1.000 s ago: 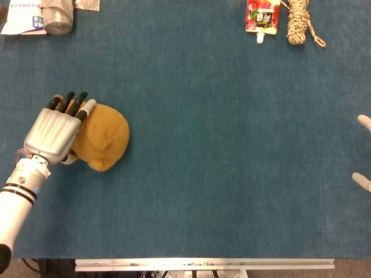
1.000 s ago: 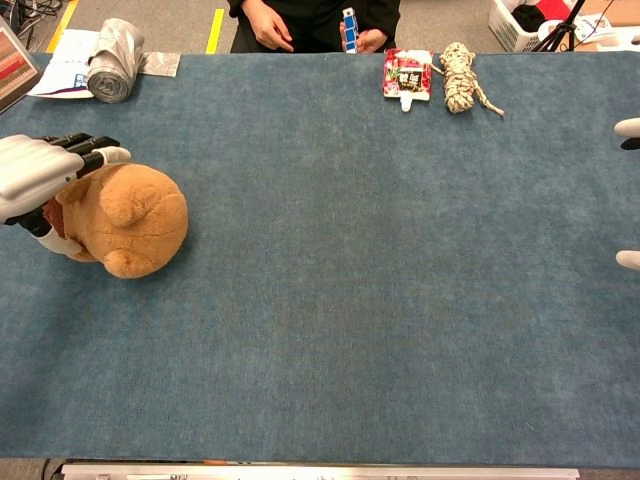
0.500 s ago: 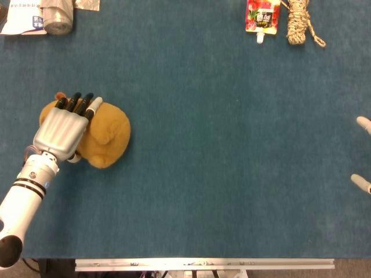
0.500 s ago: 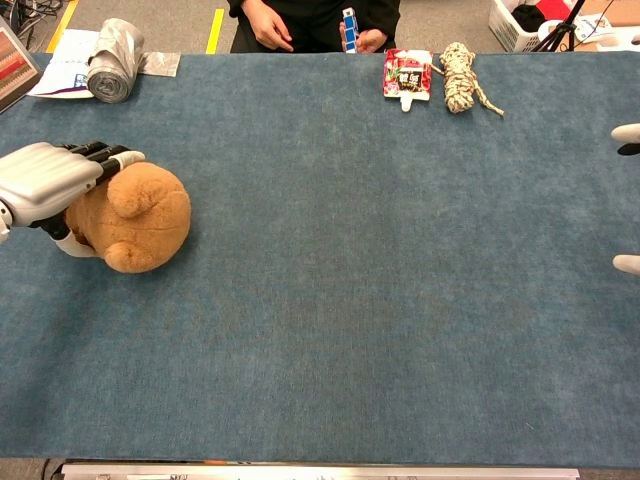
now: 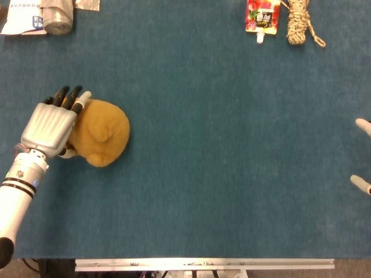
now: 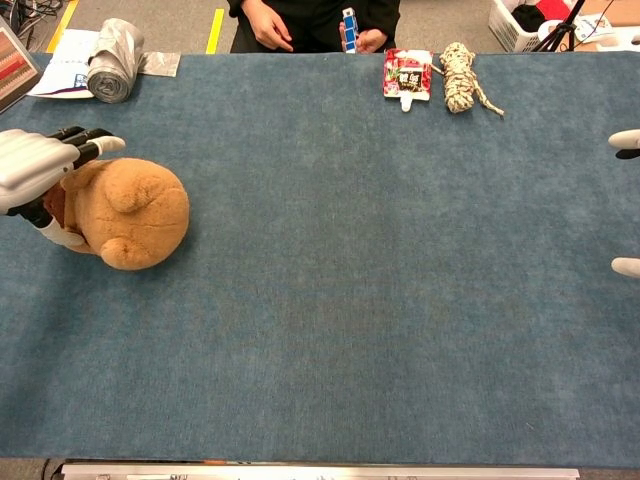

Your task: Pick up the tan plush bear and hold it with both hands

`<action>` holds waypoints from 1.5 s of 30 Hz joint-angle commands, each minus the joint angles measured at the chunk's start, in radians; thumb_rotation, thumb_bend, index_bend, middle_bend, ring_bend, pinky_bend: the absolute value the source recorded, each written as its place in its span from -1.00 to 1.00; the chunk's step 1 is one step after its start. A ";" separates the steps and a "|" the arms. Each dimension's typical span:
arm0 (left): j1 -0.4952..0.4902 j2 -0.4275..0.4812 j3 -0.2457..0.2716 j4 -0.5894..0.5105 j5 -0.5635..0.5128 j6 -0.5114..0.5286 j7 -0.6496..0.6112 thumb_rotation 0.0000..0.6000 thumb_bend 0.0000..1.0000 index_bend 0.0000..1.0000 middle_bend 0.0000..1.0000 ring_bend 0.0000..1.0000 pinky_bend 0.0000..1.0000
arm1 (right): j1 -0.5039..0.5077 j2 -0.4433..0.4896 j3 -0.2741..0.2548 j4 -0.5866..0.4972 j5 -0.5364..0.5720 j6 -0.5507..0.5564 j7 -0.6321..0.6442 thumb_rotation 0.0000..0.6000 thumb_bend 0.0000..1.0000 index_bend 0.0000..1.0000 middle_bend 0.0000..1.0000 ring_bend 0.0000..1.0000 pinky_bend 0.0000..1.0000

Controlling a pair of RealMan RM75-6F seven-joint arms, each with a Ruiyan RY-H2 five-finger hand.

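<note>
Bright, even overhead light floods the blue table cloth (image 5: 220, 145) in both views, and shadows stay soft and short, just a thin dark rim under the tan plush bear (image 5: 101, 134) toward six o'clock. A mild sheen sits on the silver back of the left hand (image 5: 49, 124), no harsh glare. Focus is crisp centrally, softening slightly toward the chest view's corners.

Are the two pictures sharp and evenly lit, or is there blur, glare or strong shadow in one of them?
Head view: sharp, flat even light, no glare on the blue table; the tan plush bear throws almost no shadow. Chest view: also sharp, the bear has only a faint soft shadow, and the table's far edge bows slightly; the right hand is cut by the frame edge.
</note>
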 commanded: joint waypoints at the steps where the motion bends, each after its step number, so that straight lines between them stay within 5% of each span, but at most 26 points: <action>1: 0.000 0.002 0.003 0.008 -0.008 -0.003 -0.005 1.00 -1.00 -0.97 -1.00 -0.98 -0.47 | -0.001 -0.001 0.000 0.000 0.000 0.000 -0.001 1.00 -1.00 -0.64 -0.53 -0.56 0.02; 20: -0.021 -0.020 0.041 0.065 -0.037 -0.008 0.072 1.00 -1.00 -0.97 -1.00 -0.98 -0.46 | -0.002 -0.006 -0.005 0.006 0.005 -0.004 0.003 1.00 -1.00 -0.64 -0.53 -0.56 0.02; 26: -0.022 -0.035 0.046 0.081 -0.007 0.005 0.073 1.00 -1.00 -0.84 -0.98 -0.90 -0.37 | -0.001 -0.008 -0.006 0.008 0.006 -0.007 0.005 1.00 -1.00 -0.64 -0.53 -0.56 0.02; 45: 0.015 -0.060 0.040 0.108 0.039 0.068 0.034 1.00 -1.00 -0.01 0.04 -0.06 0.27 | -0.002 -0.011 -0.007 0.012 0.008 -0.007 0.010 1.00 -1.00 -0.64 -0.53 -0.56 0.02</action>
